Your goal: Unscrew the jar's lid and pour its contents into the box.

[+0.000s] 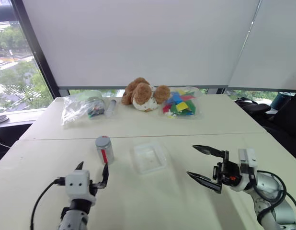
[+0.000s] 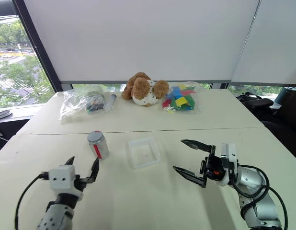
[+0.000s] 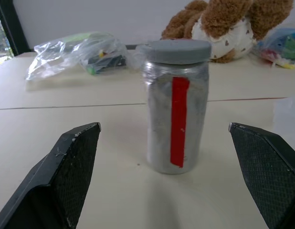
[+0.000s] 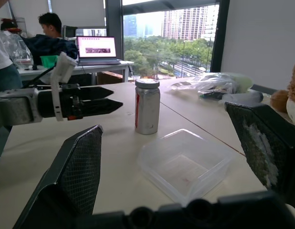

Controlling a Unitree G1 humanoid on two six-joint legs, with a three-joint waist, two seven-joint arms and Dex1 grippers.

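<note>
Now one capped jar (image 1: 104,149); one box (image 1: 149,157); two hands, both open.

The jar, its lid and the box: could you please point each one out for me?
jar (image 3: 177,124), left wrist view, on the red stripe down its side.
lid (image 3: 173,50), left wrist view, on the cap's front edge.
box (image 1: 149,157), left eye view, on its clear floor.

Table (image 1: 196,124): you've got a cream top.
Near: jar (image 1: 104,149) upright w/ lid (image 3: 173,50) on, box (image 1: 149,157) beside.
Far: 2 plastic bags (image 1: 81,106), clear tube (image 1: 110,106), teddy bear (image 1: 144,94).
</note>
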